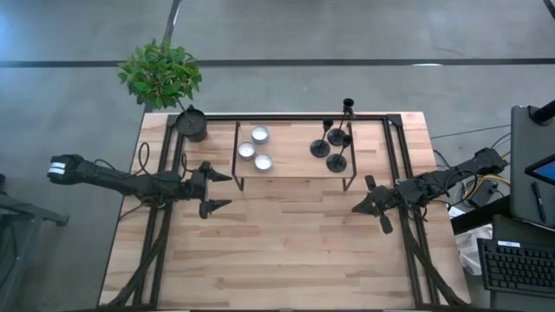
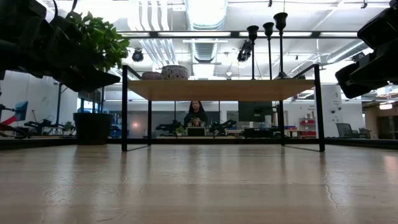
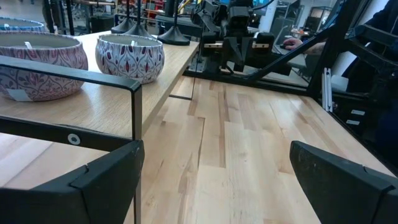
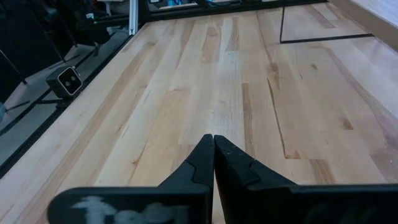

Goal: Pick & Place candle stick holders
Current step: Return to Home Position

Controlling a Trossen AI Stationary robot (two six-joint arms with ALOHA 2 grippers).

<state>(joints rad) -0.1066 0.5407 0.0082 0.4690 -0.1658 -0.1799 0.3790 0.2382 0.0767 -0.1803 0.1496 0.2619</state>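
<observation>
Several matte black candle stick holders (image 1: 335, 146) stand on their round bases on the right end of a raised wooden shelf (image 1: 290, 166). Their thin stems rise above the shelf in the low view (image 2: 268, 50), and their bases show in the left wrist view (image 3: 175, 37). My left gripper (image 1: 227, 191) is open and empty above the table, left of the shelf's near left corner (image 3: 214, 180). My right gripper (image 1: 356, 208) is shut and empty, near the shelf's near right leg (image 4: 213, 146).
Three white candles in patterned bowls (image 1: 257, 149) sit on the shelf's left half (image 3: 130, 56). A black pot with a green plant (image 1: 192, 124) stands at the table's far left corner. Black frame rails run along both table sides. Bare wood (image 1: 286, 251) lies near the front.
</observation>
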